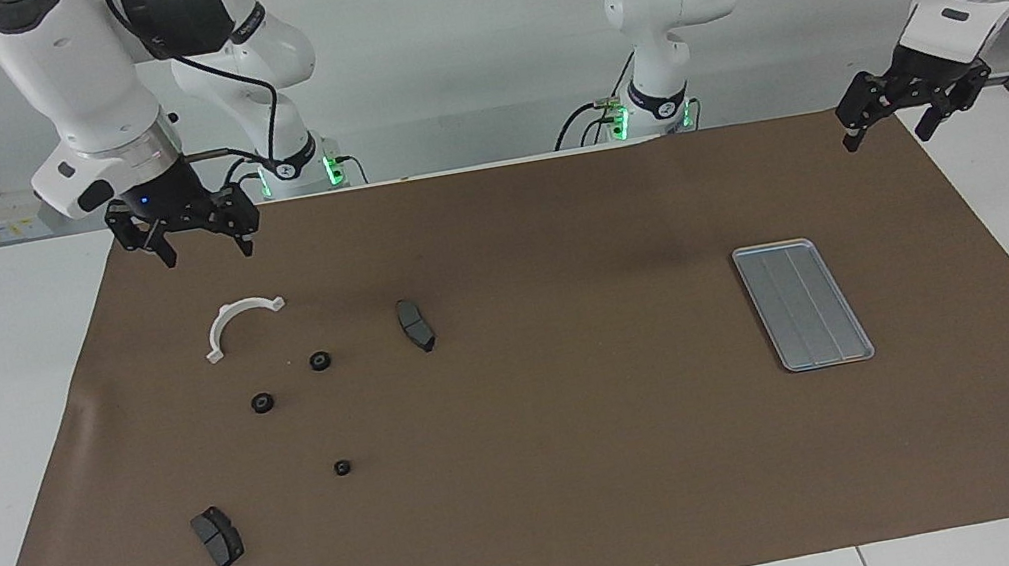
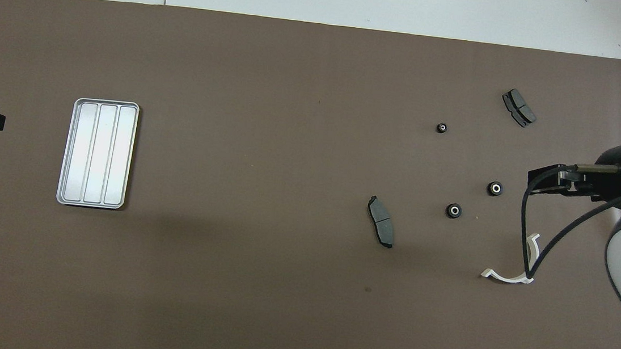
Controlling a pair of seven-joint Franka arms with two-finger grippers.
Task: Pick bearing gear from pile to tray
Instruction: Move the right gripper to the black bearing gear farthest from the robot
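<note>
We take the white half-ring bracket as our landmark on the brown mat that covers the tabletop. Our right gripper hangs high over the mat near the bracket, its jaws spread wide and holding nothing. Three small black round rings lie loose on the mat, all farther from the robots than the bracket: the nearest ring, a second ring close beside it, and a third ring farther out still. One dark grey curved pad lies beside the bracket, toward the left arm's end. The other curved pad lies farthest out from the bracket, away from the robots. The silver-grey tray sits well apart from the bracket, toward the left arm's end, with none of the parts in it. Our left gripper waits high over the mat at that end, jaws likewise apart and empty.
</note>
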